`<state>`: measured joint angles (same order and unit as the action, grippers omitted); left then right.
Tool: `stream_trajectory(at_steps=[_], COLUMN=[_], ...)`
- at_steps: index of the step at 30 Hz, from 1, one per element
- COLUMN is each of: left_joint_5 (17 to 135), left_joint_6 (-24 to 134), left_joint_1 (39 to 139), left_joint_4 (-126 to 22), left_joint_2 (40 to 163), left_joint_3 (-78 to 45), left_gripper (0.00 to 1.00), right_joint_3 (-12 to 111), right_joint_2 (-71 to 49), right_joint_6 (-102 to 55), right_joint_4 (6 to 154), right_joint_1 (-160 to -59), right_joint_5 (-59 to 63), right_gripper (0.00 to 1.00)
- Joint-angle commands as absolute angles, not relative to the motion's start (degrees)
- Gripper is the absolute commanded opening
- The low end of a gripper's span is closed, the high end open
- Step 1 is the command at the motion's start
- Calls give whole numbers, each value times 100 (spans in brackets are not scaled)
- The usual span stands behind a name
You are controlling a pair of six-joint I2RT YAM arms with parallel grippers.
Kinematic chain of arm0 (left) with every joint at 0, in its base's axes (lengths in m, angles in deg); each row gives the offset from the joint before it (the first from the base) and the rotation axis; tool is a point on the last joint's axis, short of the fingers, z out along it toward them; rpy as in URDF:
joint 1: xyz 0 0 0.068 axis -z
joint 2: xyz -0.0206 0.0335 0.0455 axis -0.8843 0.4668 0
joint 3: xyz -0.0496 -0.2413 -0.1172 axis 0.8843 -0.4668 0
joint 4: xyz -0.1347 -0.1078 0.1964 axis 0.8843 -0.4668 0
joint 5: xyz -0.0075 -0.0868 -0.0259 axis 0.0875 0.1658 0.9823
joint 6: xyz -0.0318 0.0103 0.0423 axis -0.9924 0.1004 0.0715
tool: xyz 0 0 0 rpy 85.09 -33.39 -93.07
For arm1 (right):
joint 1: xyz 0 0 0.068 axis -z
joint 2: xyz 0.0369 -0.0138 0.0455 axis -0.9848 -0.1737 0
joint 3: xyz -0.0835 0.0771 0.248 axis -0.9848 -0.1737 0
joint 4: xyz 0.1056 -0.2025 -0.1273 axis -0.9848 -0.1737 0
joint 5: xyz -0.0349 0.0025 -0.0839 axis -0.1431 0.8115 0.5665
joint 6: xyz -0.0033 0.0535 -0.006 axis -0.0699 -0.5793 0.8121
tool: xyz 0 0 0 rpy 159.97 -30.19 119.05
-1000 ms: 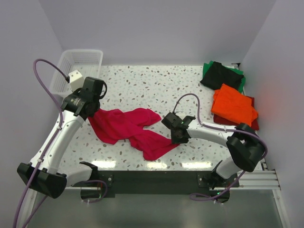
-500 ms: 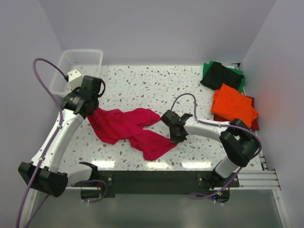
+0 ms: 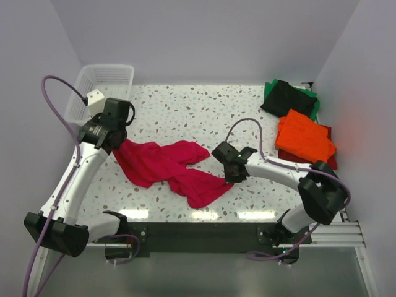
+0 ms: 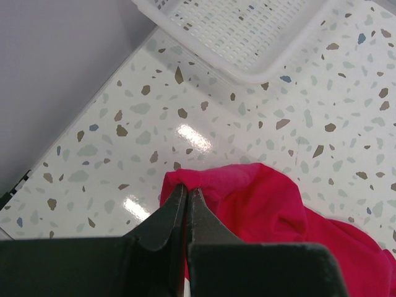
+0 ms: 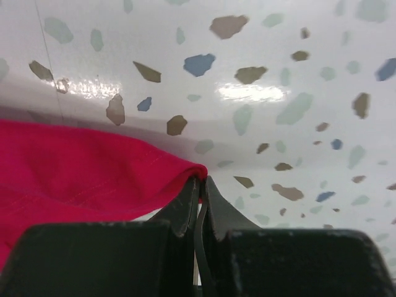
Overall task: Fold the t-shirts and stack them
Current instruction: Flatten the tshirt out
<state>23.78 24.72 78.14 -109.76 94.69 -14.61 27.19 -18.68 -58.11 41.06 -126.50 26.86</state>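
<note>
A crimson-pink t-shirt (image 3: 167,167) lies crumpled across the front middle of the speckled table (image 3: 185,111). My left gripper (image 3: 117,143) is shut on its upper left corner; in the left wrist view the cloth (image 4: 278,210) bunches over the pinched tips (image 4: 187,190). My right gripper (image 3: 230,179) is shut on the shirt's right edge, and the right wrist view has the hem (image 5: 93,179) clamped at the tips (image 5: 201,180). At the back right lie folded t-shirts: black (image 3: 286,99) on green (image 3: 312,102), and orange (image 3: 303,137) on dark red (image 3: 331,159).
A white mesh basket (image 3: 102,86) stands at the back left corner, its rim (image 4: 260,68) close ahead of the left gripper. Grey walls close the left, back and right sides. The arms' black base rail (image 3: 198,234) runs along the near edge.
The right gripper has closed onto the shirt's right edge. The left gripper, still shut on its corner, has barely moved.
</note>
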Motion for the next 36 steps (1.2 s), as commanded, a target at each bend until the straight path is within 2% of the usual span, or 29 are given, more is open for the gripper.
stream_trajectory(at_steps=[1, 9, 21, 30, 36], left_joint_5=[2329, 3197, 4586, 4404, 4561], left_joint_6=[2845, 3426, 4252, 4472, 4464], left_joint_1=[7554, 7245, 7237, 7245, 7237], left_joint_4=[-10552, -10165, -9349, -9216, -8900], left_joint_2=[9315, 9648, 10088, 10159, 9861], left_joint_3=[-1043, -51, 1364, 2578, 2754], left_gripper=[0, 0, 0, 0, 0], right_joint_3=[3272, 5117, 7693, 9108, 9768], right_joint_2=[-1047, -545, -579, -659, -615], right_joint_6=[-5927, -5005, -3176, -2069, -1699], right_joint_4=[3308, 2585, 2989, 3429, 3543], right_joint_1=[-12640, -12333, -12025, -12025, -12016], right_joint_5=[3830, 5122, 5985, 6522, 6557], right_gripper=[0, 0, 0, 0, 0])
